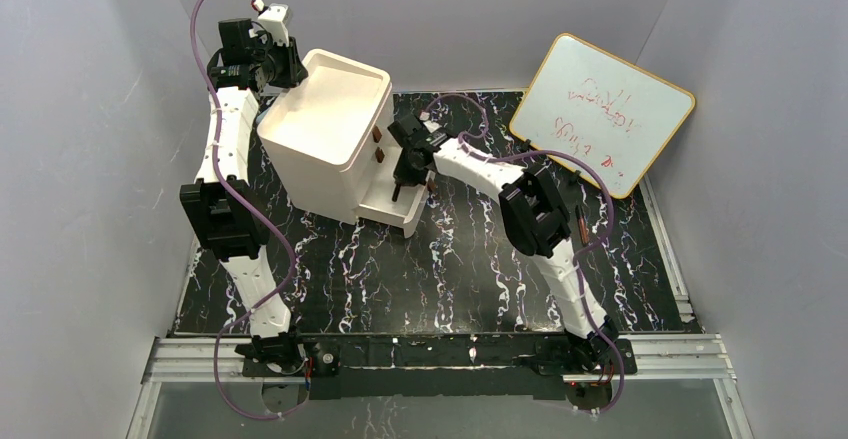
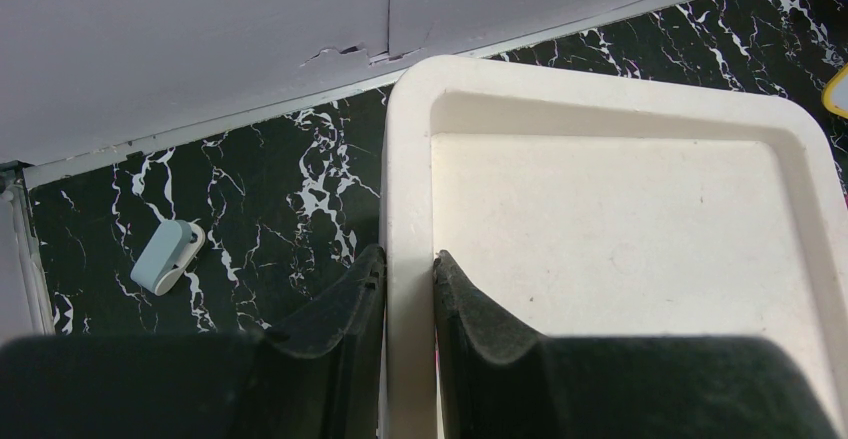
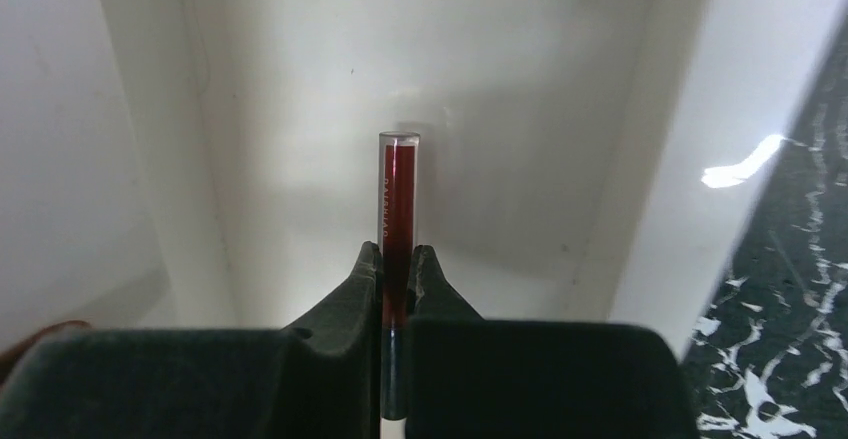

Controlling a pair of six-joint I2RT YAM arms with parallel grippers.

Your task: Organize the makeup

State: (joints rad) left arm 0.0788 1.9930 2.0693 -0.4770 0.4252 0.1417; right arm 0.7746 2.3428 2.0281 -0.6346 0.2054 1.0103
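Steadying the cream drawer box [image 1: 330,129] falls to the left gripper [image 2: 408,284], which is clenched on the raised rim of the box's top tray [image 2: 620,229], one finger inside the wall and one outside. As far as the left wrist view shows, that tray holds nothing. On the bench [image 2: 300,199] left of the box lies a small pale blue clip-like piece [image 2: 168,256], apart from the fingers.

Further right, the bottom drawer [image 1: 395,214] stands pulled out. The right gripper [image 3: 397,269] hangs over it, grasping a red stick [image 3: 398,194] by one end. It is a clear tube of dark red, and its free end points into the drawer. The drawer floor visible past the stick looks bare.

The step in hand appears to be stowing this stick. The next move calls for lowering it between the drawer walls and letting go so that it lies flat, while the left side holds the box firm. No other makeup shows clearly in these views. At far right, a whiteboard [image 1: 600,109] leans against the wall
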